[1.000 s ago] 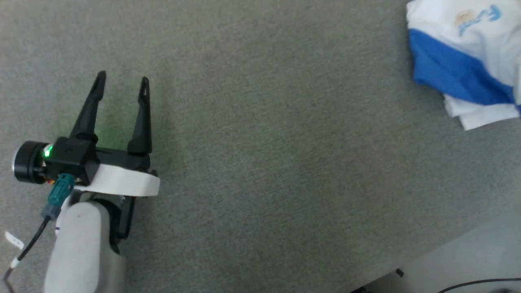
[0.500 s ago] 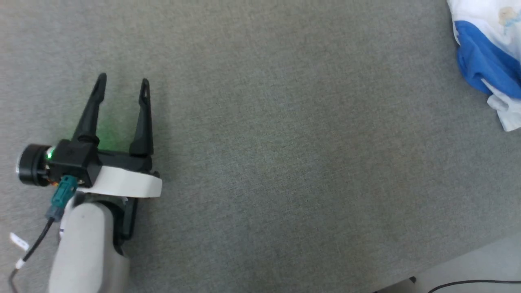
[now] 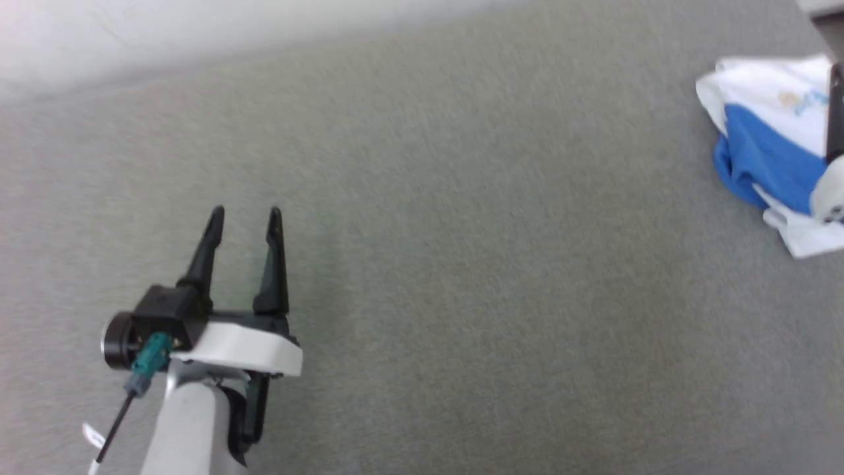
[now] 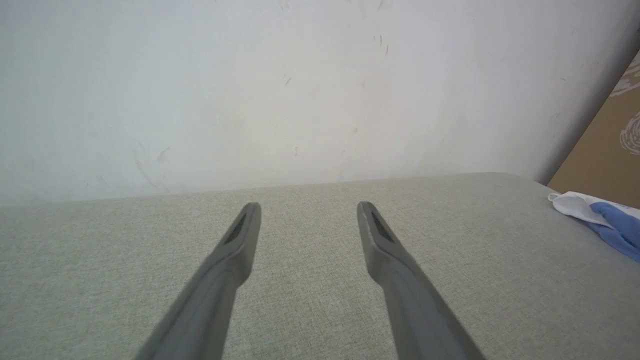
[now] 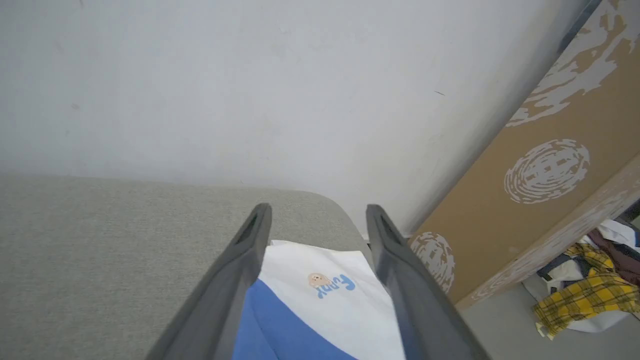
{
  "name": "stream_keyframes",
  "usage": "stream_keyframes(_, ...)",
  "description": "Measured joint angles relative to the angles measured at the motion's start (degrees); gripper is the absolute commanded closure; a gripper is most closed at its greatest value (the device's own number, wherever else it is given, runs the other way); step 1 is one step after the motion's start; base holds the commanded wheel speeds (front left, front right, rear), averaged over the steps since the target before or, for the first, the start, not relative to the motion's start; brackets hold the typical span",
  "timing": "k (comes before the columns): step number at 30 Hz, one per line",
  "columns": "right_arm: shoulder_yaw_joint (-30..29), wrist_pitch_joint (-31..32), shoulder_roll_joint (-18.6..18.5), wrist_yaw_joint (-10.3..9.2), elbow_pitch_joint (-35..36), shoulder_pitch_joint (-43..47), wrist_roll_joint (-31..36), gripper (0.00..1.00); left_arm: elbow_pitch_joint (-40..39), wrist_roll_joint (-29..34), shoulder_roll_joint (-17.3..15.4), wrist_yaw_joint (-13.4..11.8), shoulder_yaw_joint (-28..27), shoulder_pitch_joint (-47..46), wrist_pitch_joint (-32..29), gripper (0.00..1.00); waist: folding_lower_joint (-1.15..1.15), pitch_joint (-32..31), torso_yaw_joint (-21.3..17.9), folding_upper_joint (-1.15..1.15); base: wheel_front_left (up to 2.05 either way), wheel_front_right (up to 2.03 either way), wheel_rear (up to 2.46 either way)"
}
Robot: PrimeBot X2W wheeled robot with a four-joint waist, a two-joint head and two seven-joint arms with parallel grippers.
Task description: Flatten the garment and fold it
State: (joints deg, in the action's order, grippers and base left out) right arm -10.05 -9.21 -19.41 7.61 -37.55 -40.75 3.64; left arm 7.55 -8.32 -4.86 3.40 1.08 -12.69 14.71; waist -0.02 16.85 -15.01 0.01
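Grey woven surface [image 3: 461,277], shirt [image 3: 765,152] bunched at the right edge of the head view, both grippers gaping.
Brown board [image 5: 545,175] with worn pale swirls at the right of the right wrist view, heap of clothes [image 5: 590,295] with yellow plaid in its lower right corner. Right gripper [image 5: 319,207] over the shirt, jaws wide, dark fingers covering the cloth's sides. Left gripper [image 3: 245,212] at lower left of the head view, jaws wide, well apart from the shirt. Scuffed white wall [image 4: 300,90] behind the surface's far edge. Shirt crumpled: white body, small blue print beside a peach figure, blue band folded across.
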Motion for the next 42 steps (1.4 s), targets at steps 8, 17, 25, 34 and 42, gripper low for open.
stream_keyframes(8, 1.7, 0.2, 4.2, -0.01, 20.4, 17.3, -10.4, 0.00, 1.1, -1.5, 1.4, 0.0, 1.2, 3.3, 0.0, 0.00, 0.00, -6.9, 5.4, 0.00, 0.00, 0.00, 0.00)
stream_keyframes(17, 2.2, 2.5, 12.6, -0.01, 35.9, 32.4, -11.7, 0.00, 3.0, -2.3, 1.7, -0.5, 1.8, 6.0, 0.0, 0.00, 0.00, -12.3, 12.4, 0.00, 0.00, 0.00, 0.00)
stream_keyframes(25, 3.3, 0.8, 15.5, -0.02, 39.4, 40.6, -10.5, 0.00, 3.4, -2.3, 1.7, -0.5, 1.9, 7.8, 0.0, 0.00, 0.01, -16.1, 16.3, 0.00, 0.00, 0.00, 0.00)
stream_keyframes(34, 5.1, -0.2, 16.3, -0.02, 38.9, 47.2, -10.4, 0.00, 3.7, -2.3, 1.8, -1.1, 2.6, 11.7, 0.0, 0.00, 0.01, -19.7, 18.2, 0.00, 0.00, 0.00, 0.00)
stream_keyframes(42, 6.2, -0.5, 16.3, -0.02, 37.5, 49.3, -11.8, 0.00, 3.7, -2.3, 1.9, -1.8, 2.9, 14.6, 0.0, 0.00, 0.01, -21.6, 18.8, 0.00, 0.00, 0.00, 0.00)
